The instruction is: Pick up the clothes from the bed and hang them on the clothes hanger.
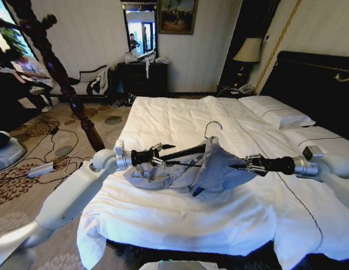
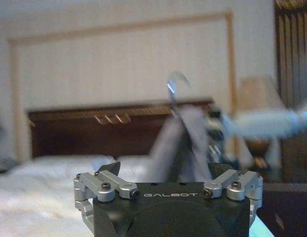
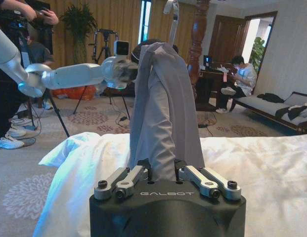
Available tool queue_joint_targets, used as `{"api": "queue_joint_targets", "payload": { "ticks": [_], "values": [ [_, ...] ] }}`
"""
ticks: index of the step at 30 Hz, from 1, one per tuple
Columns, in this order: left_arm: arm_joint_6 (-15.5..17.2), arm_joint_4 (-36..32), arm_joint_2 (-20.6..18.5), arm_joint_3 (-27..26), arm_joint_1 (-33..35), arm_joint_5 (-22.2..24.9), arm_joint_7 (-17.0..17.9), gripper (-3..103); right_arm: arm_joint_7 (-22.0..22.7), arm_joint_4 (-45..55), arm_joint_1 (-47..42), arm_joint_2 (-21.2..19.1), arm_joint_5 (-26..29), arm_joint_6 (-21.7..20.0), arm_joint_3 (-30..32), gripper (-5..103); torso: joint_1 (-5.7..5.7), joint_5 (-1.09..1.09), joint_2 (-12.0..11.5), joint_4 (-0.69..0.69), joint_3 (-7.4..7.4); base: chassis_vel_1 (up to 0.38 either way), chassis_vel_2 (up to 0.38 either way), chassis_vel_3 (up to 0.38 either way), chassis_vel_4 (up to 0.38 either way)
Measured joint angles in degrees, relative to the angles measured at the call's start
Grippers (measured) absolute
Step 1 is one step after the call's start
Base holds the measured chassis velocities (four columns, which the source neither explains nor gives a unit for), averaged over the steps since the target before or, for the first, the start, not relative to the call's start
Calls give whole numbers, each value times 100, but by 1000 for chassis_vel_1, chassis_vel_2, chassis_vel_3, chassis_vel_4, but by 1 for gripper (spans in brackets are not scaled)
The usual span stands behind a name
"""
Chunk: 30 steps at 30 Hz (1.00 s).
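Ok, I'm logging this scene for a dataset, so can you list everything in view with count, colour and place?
clothes: one, light grey, draped over the hanger, held above the bed by the right gripper
clothes hanger: one, black with a silver hook, under the garment, hook pointing toward the pillows
bed: one, white duvet with thin dark seam lines, black headboard at right
pillows: at least two, white, against the headboard
lamp: one, cream shade, beside the headboard
dresser: one, dark, at the far wall under a mirror
carved post: one, dark wood, left of the bed
left gripper: open at the hanger's left end
right gripper: shut on the garment's right side
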State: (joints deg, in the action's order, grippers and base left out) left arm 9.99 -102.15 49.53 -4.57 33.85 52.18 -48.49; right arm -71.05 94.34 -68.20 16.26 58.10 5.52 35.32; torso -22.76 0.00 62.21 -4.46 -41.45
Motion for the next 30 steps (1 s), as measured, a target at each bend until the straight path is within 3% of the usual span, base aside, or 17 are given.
{"api": "queue_joint_targets", "payload": {
  "ticks": [4,6,7,8,9,10,11,12,13,14,19,21,23,25,30],
  "values": [
    [-55,28,234,-552,168,432,502,100,7,92,-26,23,-1,18,41,20,0,0,0,-1,0,0,0,0,0],
    [-94,104,408,-949,216,889,1652,100,6,216,-44,31,0,32,90,20,1,0,0,0,0,0,0,0,0],
    [-94,104,408,-949,216,889,1652,100,6,216,-44,31,0,32,90,20,1,0,0,0,0,0,0,0,0],
    [-92,162,427,-1009,208,949,2217,100,6,307,-54,31,9,43,116,20,1,0,0,-1,0,0,0,0,0],
    [-84,200,418,-1024,205,956,2534,100,8,355,-57,32,17,50,130,20,0,0,0,-2,0,0,0,0,0],
    [-51,259,374,-1024,207,912,3045,100,27,445,-59,32,35,60,159,20,0,-1,0,-3,0,0,0,0,0],
    [-31,349,257,-1006,249,660,3674,100,75,610,-56,34,94,70,215,20,0,0,0,-3,0,0,0,0,0],
    [-37,400,149,-985,344,382,4085,100,125,738,-40,35,153,72,252,20,0,-1,0,-1,0,0,0,0,0],
    [-37,400,149,-985,344,382,4085,100,125,738,-40,35,153,72,252,20,0,-1,0,-1,0,0,0,0,0],
    [-45,387,17,-1003,578,158,4411,100,207,904,9,35,259,74,304,20,0,-1,0,0,0,0,0,0,0],
    [-13,-121,-153,-1240,1653,-67,4629,100,402,1136,115,29,445,90,401,20,0,-2,0,3,0,0,0,0,0],
    [-167,-464,-33,-1308,2402,-513,4676,100,433,1183,111,27,464,122,431,20,1,-3,0,3,1,0,0,0,0],
    [-251,-529,22,-1307,2554,-655,4701,100,438,1190,102,27,463,134,435,20,1,-2,0,1,1,0,0,0,0],
    [-761,-784,301,-1233,3320,-1394,4689,100,457,1207,68,58,417,162,432,20,1,-2,0,-3,1,0,0,0,0],
    [-1242,-1136,398,-1177,4331,-1983,4515,100,490,1217,65,99,372,173,376,20,1,0,0,0,1,0,0,0,0]
  ]
}}
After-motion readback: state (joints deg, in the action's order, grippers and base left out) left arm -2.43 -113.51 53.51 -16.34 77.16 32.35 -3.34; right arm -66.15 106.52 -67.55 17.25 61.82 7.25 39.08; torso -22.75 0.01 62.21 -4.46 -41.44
